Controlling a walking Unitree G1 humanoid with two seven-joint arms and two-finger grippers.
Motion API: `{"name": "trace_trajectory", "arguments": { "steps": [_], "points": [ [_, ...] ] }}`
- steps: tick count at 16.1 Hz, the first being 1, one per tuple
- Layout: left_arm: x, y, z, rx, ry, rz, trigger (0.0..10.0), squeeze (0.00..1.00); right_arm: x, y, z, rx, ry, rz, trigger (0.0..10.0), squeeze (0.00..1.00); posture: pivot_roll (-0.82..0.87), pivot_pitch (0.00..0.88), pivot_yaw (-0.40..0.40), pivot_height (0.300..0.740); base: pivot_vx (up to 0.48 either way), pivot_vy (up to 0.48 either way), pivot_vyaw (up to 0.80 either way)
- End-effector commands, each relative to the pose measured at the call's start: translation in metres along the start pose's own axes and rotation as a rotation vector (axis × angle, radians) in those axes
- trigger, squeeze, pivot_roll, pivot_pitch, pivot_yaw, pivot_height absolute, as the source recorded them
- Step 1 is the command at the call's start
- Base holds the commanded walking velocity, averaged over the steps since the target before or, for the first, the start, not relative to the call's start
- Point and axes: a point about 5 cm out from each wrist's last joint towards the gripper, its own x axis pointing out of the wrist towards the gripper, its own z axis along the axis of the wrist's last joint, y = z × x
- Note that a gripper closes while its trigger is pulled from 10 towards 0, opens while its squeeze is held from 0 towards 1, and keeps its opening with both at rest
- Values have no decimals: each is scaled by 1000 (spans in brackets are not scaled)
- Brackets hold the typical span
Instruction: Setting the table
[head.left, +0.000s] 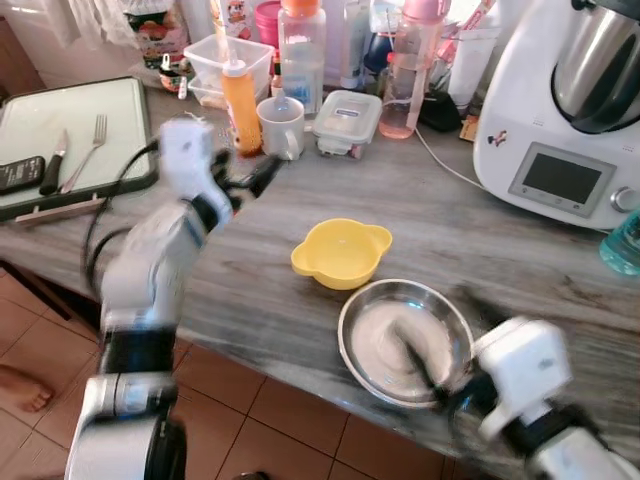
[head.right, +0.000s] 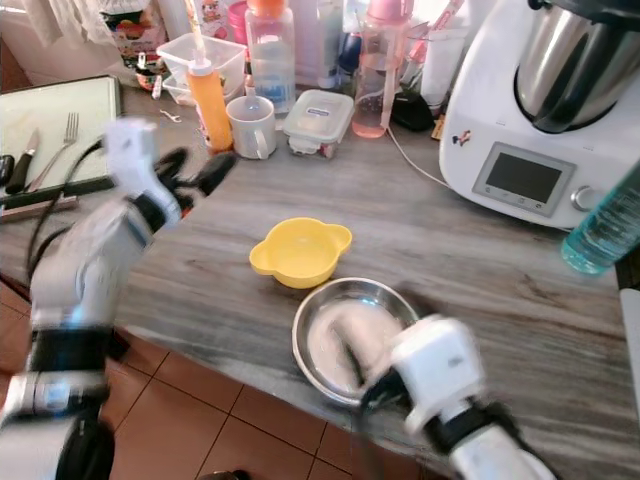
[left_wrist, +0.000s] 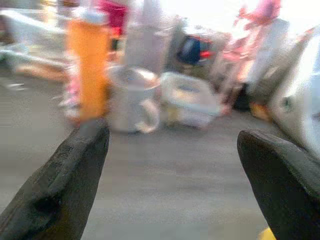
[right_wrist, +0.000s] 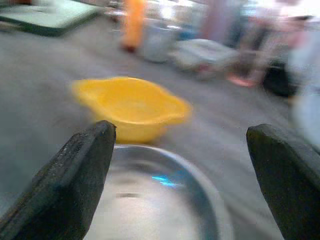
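A yellow two-handled bowl (head.left: 340, 252) sits mid-counter, and a shiny steel bowl (head.left: 372, 335) lies just in front of it near the counter's edge. My right gripper (head.left: 438, 340) is open and hovers over the steel bowl's near rim, holding nothing; the right wrist view shows the steel bowl (right_wrist: 160, 200) and the yellow bowl (right_wrist: 131, 105) between its fingers. My left gripper (head.left: 243, 172) is open and empty above the counter, pointing toward a white mug (head.left: 282, 127) and an orange bottle (head.left: 241, 105). A fork (head.left: 88, 150) and a knife (head.left: 52, 162) lie on a green board (head.left: 60, 110) at far left.
Bottles, a lidded container (head.left: 348, 120) and tubs crowd the back of the counter. A large white kitchen machine (head.left: 565, 110) stands at right, with a teal bottle (head.left: 622, 240) beside it. A remote (head.left: 20, 173) lies on the board. A person's bare foot (head.left: 22, 388) rests on the tiled floor.
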Motion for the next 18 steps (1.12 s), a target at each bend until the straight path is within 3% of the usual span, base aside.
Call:
{"name": "trace_trajectory", "arguments": {
  "steps": [1,2,5,7,9,14,15,16,18],
  "points": [
    [-8,-1,-9,57,-12,24,10000,1000,-2,-8,-9,-35,12,-77,10000,0,127,120,-27,740,0,0,0],
    [-10,-2,-12,64,-13,28,10000,1000,-2,-8,-10,-39,11,-88,10000,0,127,120,-27,740,0,0,0],
    [-32,-4,-38,137,15,69,10000,1000,2,-22,-25,-118,0,-273,10000,0,136,114,-23,740,0,0,0],
    [-37,0,-43,147,20,109,10000,1000,2,-24,-27,-149,-9,-298,10000,0,136,112,-23,740,0,0,0],
    [-49,4,-48,178,14,167,10000,1000,1,-32,-26,-201,-25,-401,10000,0,139,109,-24,740,0,0,0],
    [-61,8,-55,236,31,209,10000,1000,4,-35,-25,-200,-47,-468,10000,0,142,99,-29,740,0,0,0],
    [-59,6,-54,219,22,210,10000,867,5,-33,-26,-182,-43,-467,10000,0,142,99,-30,740,0,0,0],
    [-58,5,-53,182,15,212,10000,0,7,-32,-26,-187,-39,-463,10000,0,141,97,-31,740,0,0,-506],
    [-59,4,-54,218,17,207,10000,0,8,-31,-25,-174,-43,-466,10000,0,140,97,-29,740,0,0,-766]
  ]
}}
